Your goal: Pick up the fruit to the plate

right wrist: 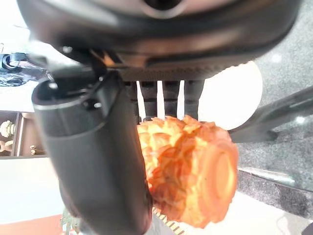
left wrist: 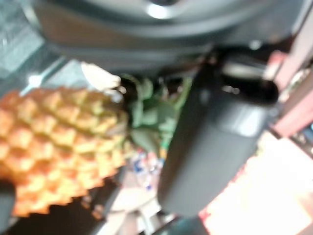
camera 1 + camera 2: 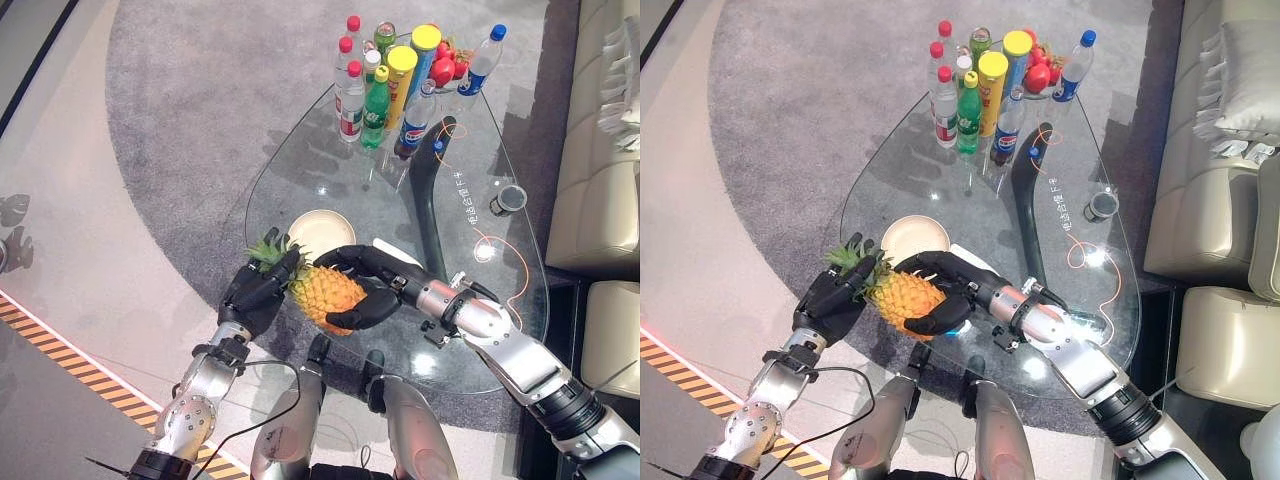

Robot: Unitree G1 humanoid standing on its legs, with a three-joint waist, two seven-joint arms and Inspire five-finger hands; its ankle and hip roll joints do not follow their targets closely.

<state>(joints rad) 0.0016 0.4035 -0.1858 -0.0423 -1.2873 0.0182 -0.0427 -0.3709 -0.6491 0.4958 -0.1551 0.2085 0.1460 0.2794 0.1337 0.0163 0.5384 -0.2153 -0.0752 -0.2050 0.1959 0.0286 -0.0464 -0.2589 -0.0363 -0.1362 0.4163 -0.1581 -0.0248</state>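
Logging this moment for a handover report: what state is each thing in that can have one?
pineapple: held sideways in the right hand, off the plate
plate: empty, on the glass table
left hand: open at the pineapple's crown end
right hand: curled round the pineapple's body
bottles: upright, capped

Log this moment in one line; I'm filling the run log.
pineapple: held over table | right hand: shut on it | left hand: at crown | plate: empty

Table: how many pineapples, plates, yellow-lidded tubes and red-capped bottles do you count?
pineapple: 1
plate: 1
yellow-lidded tubes: 2
red-capped bottles: 3
Total: 7
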